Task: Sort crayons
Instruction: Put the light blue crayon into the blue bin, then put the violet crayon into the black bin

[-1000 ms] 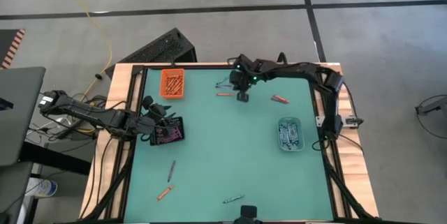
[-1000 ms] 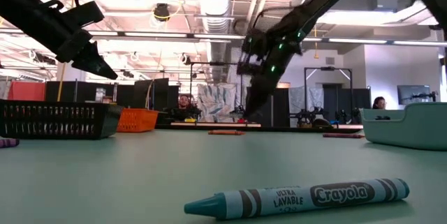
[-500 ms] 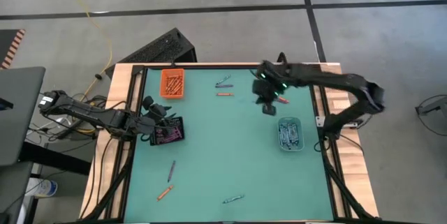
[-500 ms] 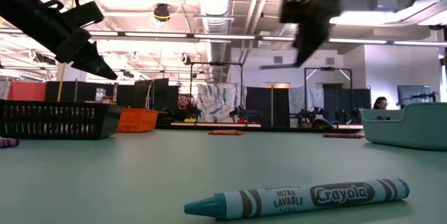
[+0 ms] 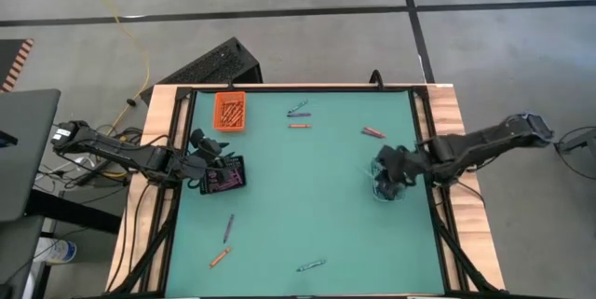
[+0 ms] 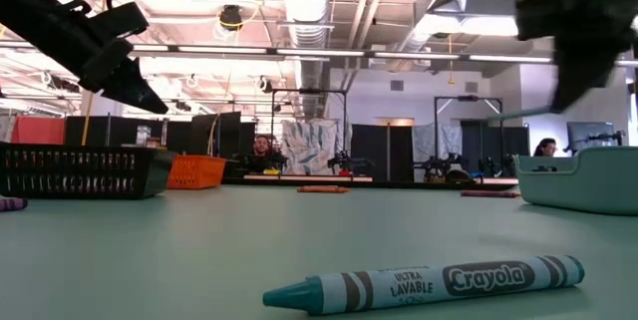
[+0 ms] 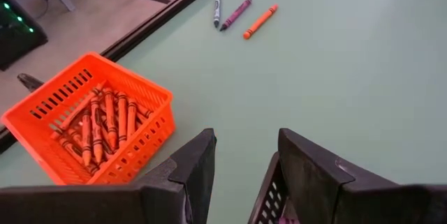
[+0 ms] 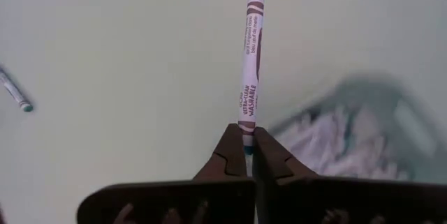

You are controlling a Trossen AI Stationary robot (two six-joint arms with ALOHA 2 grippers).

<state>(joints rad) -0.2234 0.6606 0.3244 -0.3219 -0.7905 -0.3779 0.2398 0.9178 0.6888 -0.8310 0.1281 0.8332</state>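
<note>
My right gripper (image 5: 386,174) hangs over the clear tray (image 5: 386,187) at the table's right side, shut on a teal crayon (image 8: 251,56). Several pale crayons lie in that tray (image 8: 335,137). My left gripper (image 7: 244,172) stands open above the black tray (image 5: 223,176) at the left edge, with nothing between its fingers. The orange tray (image 7: 87,123) at the far left holds several orange crayons. Loose crayons lie flat on the green table: three at the far middle (image 7: 241,16), two together at the far right (image 5: 372,132), and three near the front (image 5: 227,228), one of them teal (image 6: 424,282). My right gripper pinches one end of the teal crayon (image 8: 246,128) between its two fingertips. The crayon sticks out sideways from the fingertips, nearly level. The fingers slant down from the table's right side. The crayon is lifted clear, above the table beside the clear tray.
The table's frame rails run along its left and right edges (image 5: 438,206). The wide middle of the green mat (image 5: 307,187) bears nothing. Beyond the far edge the low view shows a room with people seated far off (image 6: 261,147).
My right gripper has swept from the far middle of the table toward the right edge and nearer, ending over the clear tray. It has rolled on the way and stayed shut on the teal crayon, which has travelled with it clear of the table.
</note>
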